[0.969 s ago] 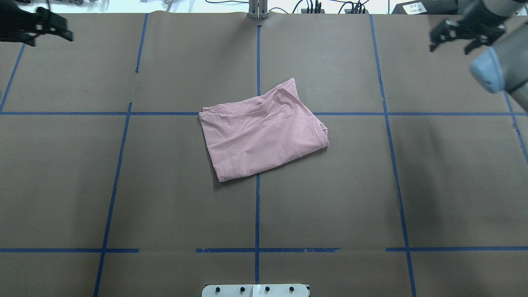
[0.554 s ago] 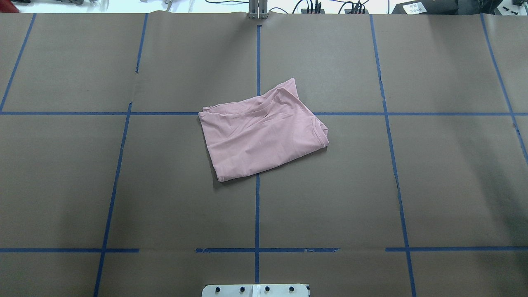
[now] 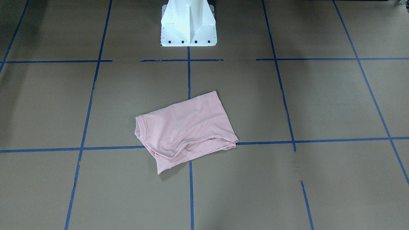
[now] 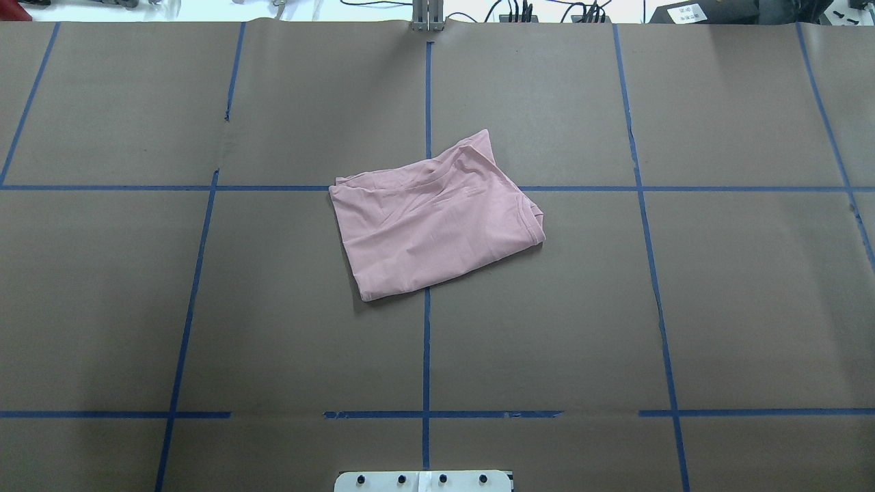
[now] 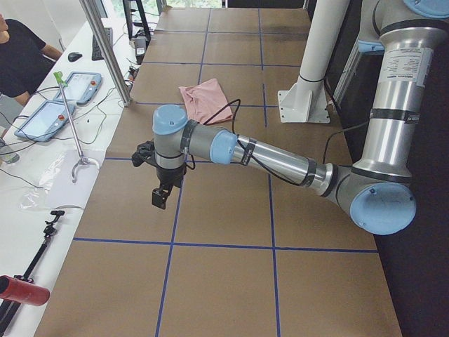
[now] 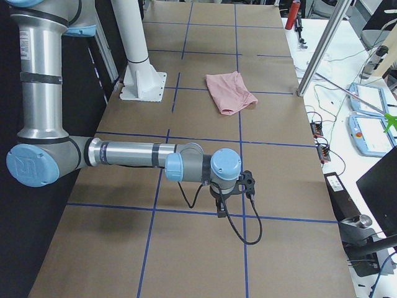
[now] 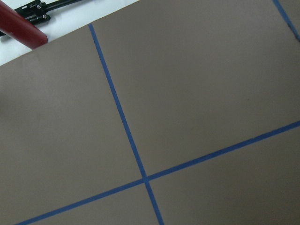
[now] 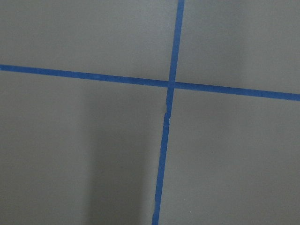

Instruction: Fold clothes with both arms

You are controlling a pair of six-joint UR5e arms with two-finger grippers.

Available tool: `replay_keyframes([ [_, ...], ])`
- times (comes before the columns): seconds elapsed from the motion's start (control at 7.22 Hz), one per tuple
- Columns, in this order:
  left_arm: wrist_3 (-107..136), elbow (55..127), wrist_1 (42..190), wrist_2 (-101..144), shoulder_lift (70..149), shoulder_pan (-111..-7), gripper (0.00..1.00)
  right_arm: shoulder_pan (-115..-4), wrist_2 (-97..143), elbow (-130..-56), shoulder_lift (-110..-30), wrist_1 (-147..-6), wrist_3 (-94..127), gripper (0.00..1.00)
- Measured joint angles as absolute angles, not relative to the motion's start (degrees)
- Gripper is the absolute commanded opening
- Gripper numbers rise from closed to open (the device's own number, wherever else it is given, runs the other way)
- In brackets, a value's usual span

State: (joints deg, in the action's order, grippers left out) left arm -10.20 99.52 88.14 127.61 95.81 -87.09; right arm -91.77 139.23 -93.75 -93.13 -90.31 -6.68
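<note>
Brown paper covers the counter (image 4: 205, 307), ruled into squares by blue tape (image 4: 426, 355). At its middle lies the shirt (image 4: 431, 219), pale pink and folded into a rough rectangle. It sits askew and flat over a tape crossing, with a stitched hem showing at one short end. A white pedestal (image 3: 188, 22) stands behind it at the robot's edge.

The left arm (image 5: 273, 158) stretches well above the counter's left end, well apart from the shirt. The left fingers (image 5: 160, 198) point down near a tape line. They are spread and hold nothing.

The right arm (image 6: 130, 154) reaches likewise over the opposite end. The right fingers (image 6: 221, 210) hang above a tape line, and they are spread too.

A red tube (image 7: 21, 30) lies just off the paper by the left arm.
</note>
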Motion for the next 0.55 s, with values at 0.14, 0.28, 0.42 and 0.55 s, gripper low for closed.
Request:
replay_keyframes([
  [0.14,-10.58,95.05,92.15,128.0,95.32,-86.92,1.0,-92.09,139.33,-93.8,-92.62,-90.35,-6.52,1.0],
  [0.28,-10.86,91.32,96.14,128.32,94.92,-86.87,1.0,-92.16,139.18,-93.87,-92.01,-90.35,-6.28,1.0],
  [0.42,-10.94,89.28,97.91,128.49,94.73,-86.85,1.0,-92.18,139.09,-94.13,-91.75,-90.35,-6.14,1.0],
  [0.55,-10.97,88.34,97.71,128.55,94.66,-86.84,1.0,-92.19,139.06,-94.48,-91.72,-90.35,-6.07,1.0],
])
